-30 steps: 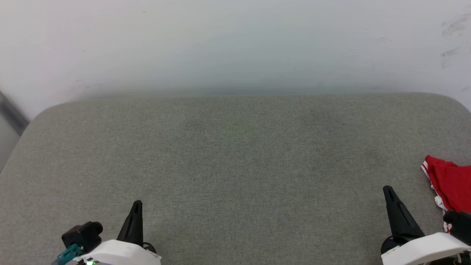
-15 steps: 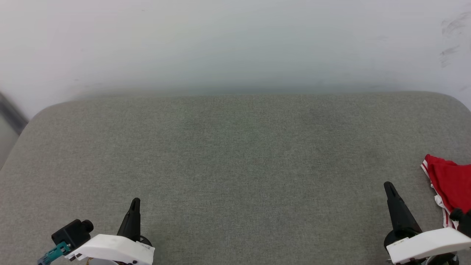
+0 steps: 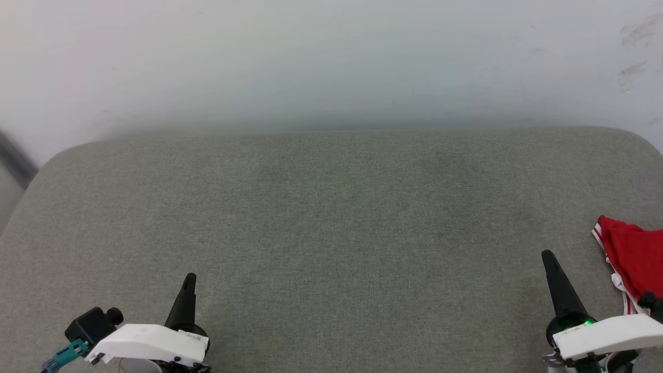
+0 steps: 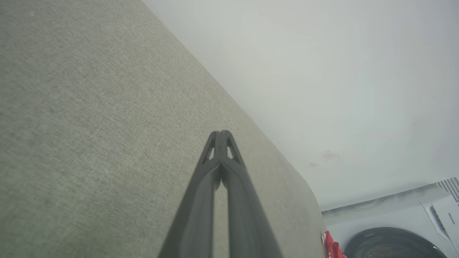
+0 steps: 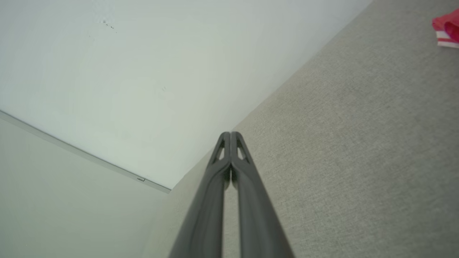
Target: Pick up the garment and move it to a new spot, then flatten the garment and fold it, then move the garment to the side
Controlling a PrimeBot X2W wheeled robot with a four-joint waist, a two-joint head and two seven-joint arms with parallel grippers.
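Though cut off at the edge, the jersey (image 3: pixel 634 254) lies just right of the right gripper (image 3: pixel 545 254), untouched; that and the left gripper (image 3: pixel 191 276) are pinched closed, empty.

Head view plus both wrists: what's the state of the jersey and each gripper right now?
Jersey: crumpled, unfolded, lying at the right edge of the pad, partly cut off by the frame, not gripped.
Left gripper: shut, empty, above the pad.
Right gripper: shut, empty, fingers apart from the jersey.
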